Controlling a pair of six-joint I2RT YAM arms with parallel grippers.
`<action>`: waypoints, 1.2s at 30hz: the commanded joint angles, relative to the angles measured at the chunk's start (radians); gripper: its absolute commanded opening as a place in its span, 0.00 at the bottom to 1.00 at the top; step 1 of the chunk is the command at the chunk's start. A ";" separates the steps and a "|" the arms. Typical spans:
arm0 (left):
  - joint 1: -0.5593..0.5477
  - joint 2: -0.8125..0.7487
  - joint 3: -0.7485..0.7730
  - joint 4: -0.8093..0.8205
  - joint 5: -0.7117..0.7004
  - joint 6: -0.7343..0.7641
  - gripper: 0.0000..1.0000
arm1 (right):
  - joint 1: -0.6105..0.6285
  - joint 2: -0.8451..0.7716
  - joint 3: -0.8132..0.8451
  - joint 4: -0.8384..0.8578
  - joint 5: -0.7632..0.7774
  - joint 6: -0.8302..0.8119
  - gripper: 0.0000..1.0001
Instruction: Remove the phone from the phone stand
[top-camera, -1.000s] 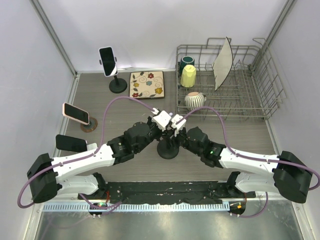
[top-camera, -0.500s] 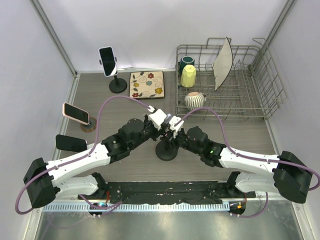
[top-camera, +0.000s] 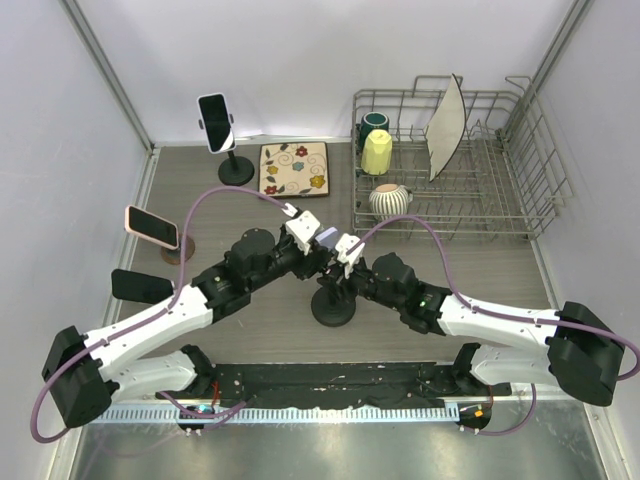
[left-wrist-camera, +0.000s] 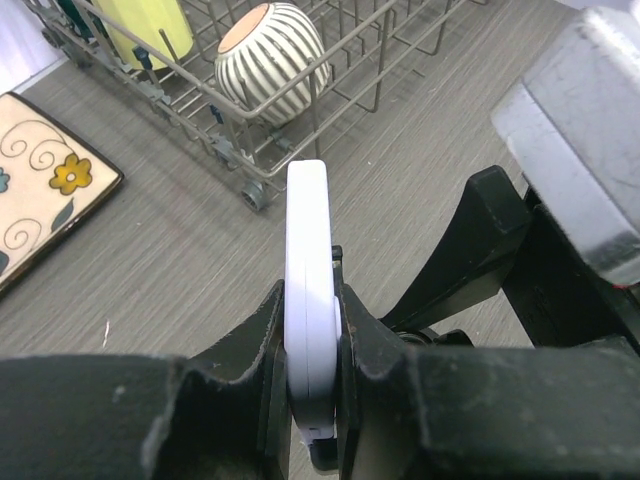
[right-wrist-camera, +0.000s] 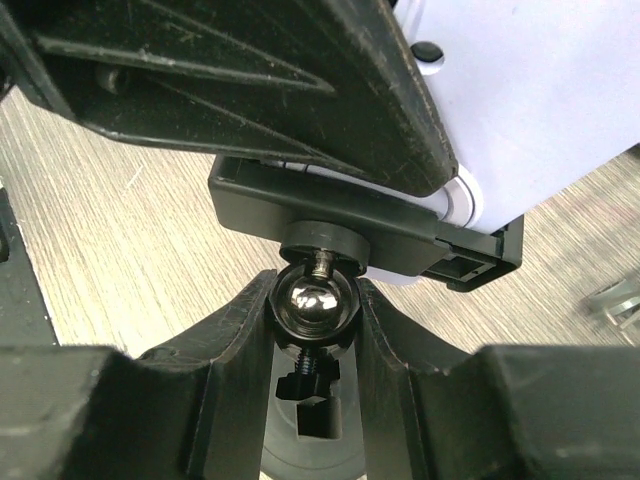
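The white phone (left-wrist-camera: 307, 290) stands edge-on between my left gripper's (left-wrist-camera: 308, 370) jaws, which are shut on its two faces. Seen from above, that gripper (top-camera: 318, 243) is over the middle of the table, with a sliver of the phone (top-camera: 326, 238) showing. The phone stand (top-camera: 333, 310) has a round black base, and its black cradle (right-wrist-camera: 340, 225) still clasps the phone's (right-wrist-camera: 540, 110) lower edge. My right gripper (right-wrist-camera: 312, 330) is shut on the stand's shiny ball joint (right-wrist-camera: 312, 300) just under the cradle.
A wire dish rack (top-camera: 520, 200) at the back right holds a plate (top-camera: 446, 115), a yellow cup (top-camera: 376, 152), a green cup (top-camera: 374, 124) and a striped bowl (top-camera: 388, 200). A floral tile (top-camera: 294, 168) lies behind. Two other phones on stands (top-camera: 215, 122) (top-camera: 151, 226) are at the left.
Both grippers have shifted slightly, the left one to the left and the right one toward the front, the phone and the stand's head going with them. The stand's base slid a little toward the front. Neither grip has changed.
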 joint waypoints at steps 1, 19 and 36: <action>0.110 -0.076 0.061 0.085 -0.148 0.051 0.00 | 0.027 -0.001 -0.026 -0.187 -0.074 -0.007 0.01; 0.249 -0.133 0.072 0.059 -0.006 0.057 0.00 | 0.027 0.010 -0.029 -0.207 -0.085 -0.032 0.01; 0.387 -0.177 0.078 0.059 0.113 0.037 0.00 | 0.027 0.036 -0.034 -0.211 -0.108 -0.039 0.01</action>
